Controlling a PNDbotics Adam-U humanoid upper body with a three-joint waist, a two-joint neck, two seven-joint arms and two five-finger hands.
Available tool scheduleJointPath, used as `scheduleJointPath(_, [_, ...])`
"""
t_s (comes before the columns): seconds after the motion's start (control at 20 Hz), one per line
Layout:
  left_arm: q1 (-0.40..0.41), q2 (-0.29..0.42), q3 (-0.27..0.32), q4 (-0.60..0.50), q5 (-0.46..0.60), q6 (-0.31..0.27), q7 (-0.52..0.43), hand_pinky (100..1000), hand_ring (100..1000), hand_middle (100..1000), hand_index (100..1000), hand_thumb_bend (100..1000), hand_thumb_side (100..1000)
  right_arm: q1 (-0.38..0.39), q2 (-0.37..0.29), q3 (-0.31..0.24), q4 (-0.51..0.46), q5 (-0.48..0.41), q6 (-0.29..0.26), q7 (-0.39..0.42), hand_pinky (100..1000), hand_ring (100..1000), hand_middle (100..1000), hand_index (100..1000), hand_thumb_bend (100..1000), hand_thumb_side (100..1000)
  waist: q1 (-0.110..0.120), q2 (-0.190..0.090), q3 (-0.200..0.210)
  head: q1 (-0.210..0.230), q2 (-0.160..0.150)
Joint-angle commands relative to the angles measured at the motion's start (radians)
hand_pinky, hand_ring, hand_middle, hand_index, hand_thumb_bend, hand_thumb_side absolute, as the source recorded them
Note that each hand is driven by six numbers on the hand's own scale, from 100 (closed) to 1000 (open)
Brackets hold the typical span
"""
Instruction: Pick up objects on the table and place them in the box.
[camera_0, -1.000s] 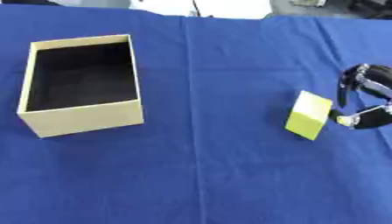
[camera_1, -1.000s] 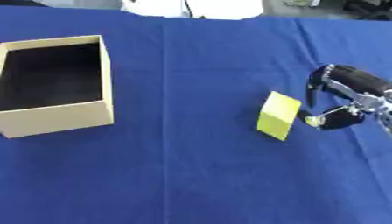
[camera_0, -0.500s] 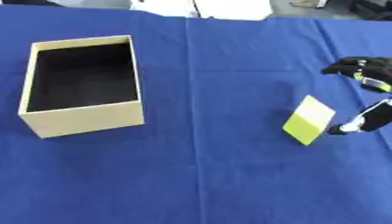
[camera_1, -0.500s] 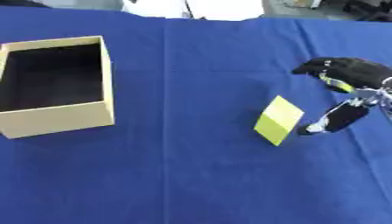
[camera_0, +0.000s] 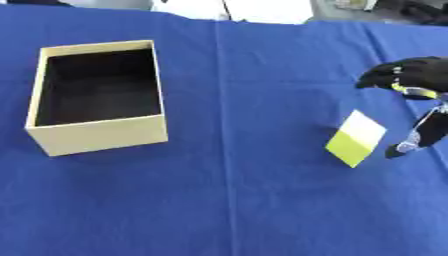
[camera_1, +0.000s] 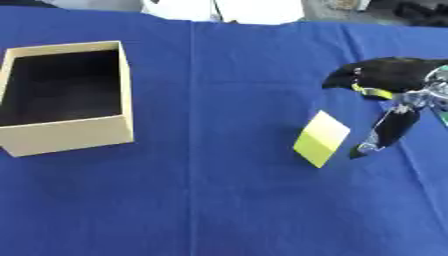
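A yellow-green block (camera_1: 320, 138) stands tilted on the blue cloth, right of centre. My right hand (camera_1: 389, 95) hovers just to its right, fingers spread wide above and behind the block, thumb pointing down beside it; nothing is held and a small gap separates thumb and block. An open cardboard box (camera_0: 99, 95) with a dark, empty inside sits at the left. My left hand shows in neither view.
A blue cloth (camera_0: 227, 200) covers the whole table. Pale objects and dark clutter lie beyond the table's far edge (camera_0: 236, 7).
My right hand has opened: its fingers lifted away from the block and spread. The block has tilted.
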Motion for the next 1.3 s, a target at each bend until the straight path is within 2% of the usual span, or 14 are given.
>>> scheduleJointPath(0.05, [-0.013, 0.015, 0.002, -0.016, -0.007, -0.001, -0.005, 879, 709, 619, 627, 200, 770, -0.03, -0.049, 0.023, 0.005, -0.029, -0.027, 0.025, 932, 1000, 935, 1000, 726, 479, 0.001, -0.016, 0.004, -0.005, -0.01])
scheduleJointPath(0.4, [-0.016, 0.015, 0.002, -0.016, -0.007, -0.002, -0.005, 879, 709, 619, 627, 200, 770, -0.059, -0.044, 0.068, 0.032, -0.075, -0.06, 0.056, 919, 1000, 909, 983, 697, 501, 0.0, -0.014, 0.013, -0.006, -0.012])
scheduleJointPath(0.6, [-0.019, 0.015, 0.001, -0.016, -0.007, -0.003, -0.006, 879, 709, 618, 626, 198, 767, -0.068, -0.033, 0.081, 0.043, -0.086, -0.069, 0.065, 903, 995, 872, 941, 674, 526, -0.001, -0.013, 0.016, -0.009, -0.013])
scheduleJointPath(0.75, [-0.019, 0.014, 0.001, -0.016, -0.008, -0.002, -0.009, 879, 710, 618, 625, 189, 765, -0.073, -0.027, 0.089, 0.057, -0.086, -0.074, 0.059, 892, 981, 839, 907, 607, 524, -0.001, -0.012, 0.02, -0.008, -0.014])
scheduleJointPath(0.85, [-0.019, 0.015, 0.001, -0.016, -0.01, -0.001, -0.012, 879, 710, 618, 623, 187, 767, -0.075, -0.026, 0.09, 0.069, -0.076, -0.071, 0.048, 889, 972, 827, 898, 543, 480, -0.001, -0.011, 0.021, -0.008, -0.015])
scheduleJointPath(0.95, [-0.019, 0.014, 0.001, -0.016, -0.011, -0.001, -0.015, 879, 710, 617, 621, 187, 768, -0.079, -0.025, 0.093, 0.078, -0.067, -0.069, 0.033, 881, 960, 818, 879, 466, 376, -0.001, -0.011, 0.022, -0.008, -0.015])
scheduleJointPath(1.0, [-0.019, 0.014, 0.001, -0.016, -0.011, -0.001, -0.016, 879, 710, 617, 620, 186, 769, -0.081, -0.024, 0.094, 0.082, -0.065, -0.067, 0.025, 871, 947, 809, 867, 427, 260, -0.001, -0.011, 0.022, -0.007, -0.015])
scheduleJointPath(1.1, [-0.019, 0.014, 0.002, -0.016, -0.011, 0.0, -0.016, 879, 710, 616, 619, 182, 774, -0.084, -0.023, 0.096, 0.085, -0.067, -0.062, 0.015, 860, 934, 789, 827, 413, 172, -0.001, -0.011, 0.021, -0.007, -0.015])
scheduleJointPath(1.3, [-0.018, 0.013, 0.002, -0.016, -0.012, 0.001, -0.018, 878, 710, 616, 617, 179, 775, -0.086, -0.023, 0.095, 0.08, -0.105, -0.047, -0.003, 830, 899, 702, 703, 427, 178, -0.002, -0.01, 0.019, -0.006, -0.015])
